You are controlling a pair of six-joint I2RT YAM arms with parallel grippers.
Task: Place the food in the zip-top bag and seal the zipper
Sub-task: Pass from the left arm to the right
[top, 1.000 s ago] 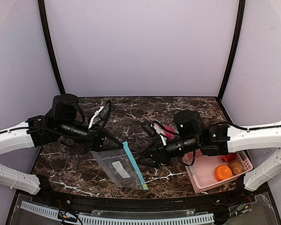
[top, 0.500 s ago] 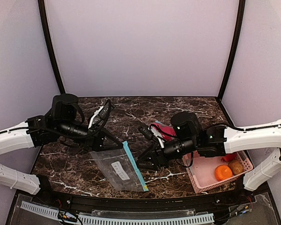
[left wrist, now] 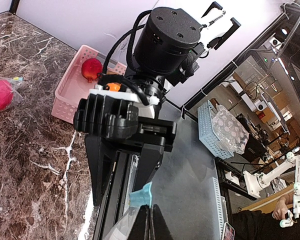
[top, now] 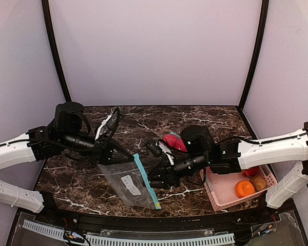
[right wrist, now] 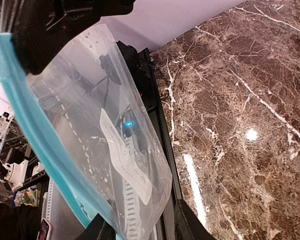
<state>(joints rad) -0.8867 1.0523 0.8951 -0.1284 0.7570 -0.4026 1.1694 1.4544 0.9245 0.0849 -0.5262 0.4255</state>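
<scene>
Holds the zip-top bag [top: 127, 184] up by its upper right corner in the pinched left gripper [top: 106, 162], over the marble table [top: 77, 179]. Has the right gripper [top: 153, 180] at the bag's blue zipper edge [top: 141, 169], finger spread unreadable here. Behind and right of the bag: a red fruit [top: 170, 141]. Well right of the bag: a pink basket [top: 222, 190] with an orange fruit [top: 242, 189], a brownish piece [top: 258, 182] and another red fruit [top: 251, 172].

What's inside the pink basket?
An orange fruit, a brownish one and a red one; the right arm covers the basket's far side.
</scene>
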